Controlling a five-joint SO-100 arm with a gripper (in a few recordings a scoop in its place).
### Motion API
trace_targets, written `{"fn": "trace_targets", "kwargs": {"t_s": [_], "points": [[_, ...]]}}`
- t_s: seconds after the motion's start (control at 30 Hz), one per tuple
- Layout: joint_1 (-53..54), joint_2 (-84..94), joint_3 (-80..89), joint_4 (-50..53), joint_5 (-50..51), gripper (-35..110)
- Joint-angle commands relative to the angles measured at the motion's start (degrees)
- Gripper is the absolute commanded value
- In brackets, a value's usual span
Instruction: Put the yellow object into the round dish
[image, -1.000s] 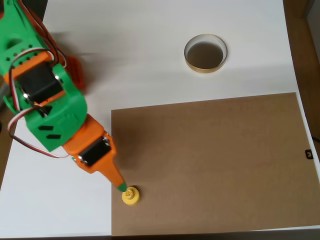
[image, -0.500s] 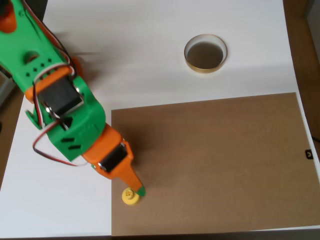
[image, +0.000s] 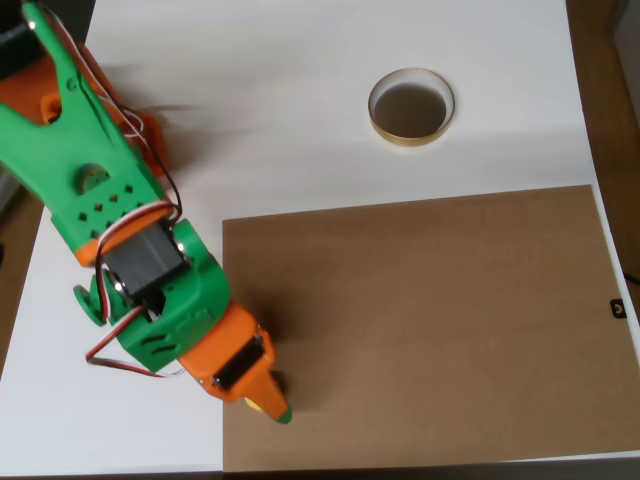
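Near the front edge of the brown board, a sliver of the yellow object (image: 256, 406) peeks out from under the orange and green gripper (image: 272, 405), which covers most of it from above. The finger spacing is hidden by the gripper body, so I cannot tell whether the jaws are open or shut. The round dish (image: 411, 107), with a tan rim and dark bottom, sits far off on the white table at the upper right with nothing in it.
A brown board (image: 430, 320) covers the lower right of the white table (image: 280, 120). The green and orange arm (image: 110, 230) stretches across the left side. The table's front edge lies just below the gripper.
The arm has swung down and toward the front edge. The gripper, which stood beside the yellow object, now sits over it and hides most of it. The object has not clearly shifted.
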Motion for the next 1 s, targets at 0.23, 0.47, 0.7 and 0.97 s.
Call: {"fn": "trace_targets", "kwargs": {"t_s": [0.23,0.47,0.7,0.97], "points": [[0.1,-6.6,-7.9,1.4,-0.7,24],[-0.4,-8.0,-8.9,1.2,-0.2,20],[-0.4,-8.7,-9.5,1.2,-0.2,13],[-0.1,-9.7,-9.7,1.1,-0.8,3]]}}
